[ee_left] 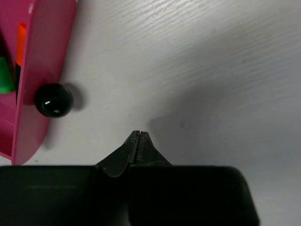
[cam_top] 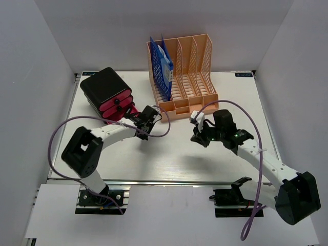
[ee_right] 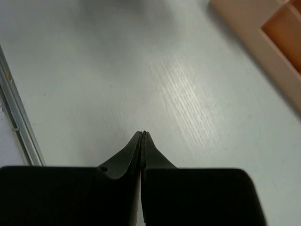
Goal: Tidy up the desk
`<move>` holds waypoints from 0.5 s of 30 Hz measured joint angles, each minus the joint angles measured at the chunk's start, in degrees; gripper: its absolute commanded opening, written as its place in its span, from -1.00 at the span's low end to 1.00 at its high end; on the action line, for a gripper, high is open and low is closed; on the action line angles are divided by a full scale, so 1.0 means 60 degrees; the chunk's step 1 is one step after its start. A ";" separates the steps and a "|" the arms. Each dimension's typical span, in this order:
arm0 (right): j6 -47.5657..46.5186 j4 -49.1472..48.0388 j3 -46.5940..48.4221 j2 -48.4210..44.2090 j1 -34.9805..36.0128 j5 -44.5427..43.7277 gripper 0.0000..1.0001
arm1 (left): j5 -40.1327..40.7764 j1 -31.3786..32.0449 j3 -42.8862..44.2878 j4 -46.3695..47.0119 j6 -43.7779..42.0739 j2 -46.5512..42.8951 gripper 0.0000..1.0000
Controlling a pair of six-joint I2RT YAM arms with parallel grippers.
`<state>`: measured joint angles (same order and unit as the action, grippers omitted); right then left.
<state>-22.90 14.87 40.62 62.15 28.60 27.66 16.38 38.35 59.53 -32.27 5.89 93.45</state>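
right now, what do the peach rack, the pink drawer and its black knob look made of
Peach rack: likely moulded plastic, matte, with slotted mesh walls. Pink drawer: smooth plastic, it seems, faint sheen. Black knob: glossy, probably plastic, bright highlights.

A peach mesh rack (cam_top: 187,77) stands at the middle of the far edge of the desk (cam_top: 169,154), open side toward the near edge. Blue folders (cam_top: 165,66) stand upright in its leftmost slot. A black box (cam_top: 105,89) with pink drawers (cam_top: 117,108) sits at the far left corner. One drawer has a round black knob (ee_left: 54,100), and green (ee_left: 4,77) and orange (ee_left: 21,42) things show inside.
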 measured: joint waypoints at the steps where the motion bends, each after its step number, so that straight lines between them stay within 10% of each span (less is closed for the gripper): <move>1: -0.0004 -0.0011 -0.0047 -0.0004 -0.0040 0.0102 -1.00 | 0.0197 -0.0029 0.0022 0.0087 -0.0270 0.0273 -0.81; 15: -0.0725 -0.1501 -0.0681 -0.1435 -0.0266 0.0361 -1.00 | 0.2605 -0.0623 0.1552 0.1144 -0.2175 0.3034 -0.79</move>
<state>-27.24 5.87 36.53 53.54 27.00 29.82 32.01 34.61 68.84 -25.41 -7.16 111.66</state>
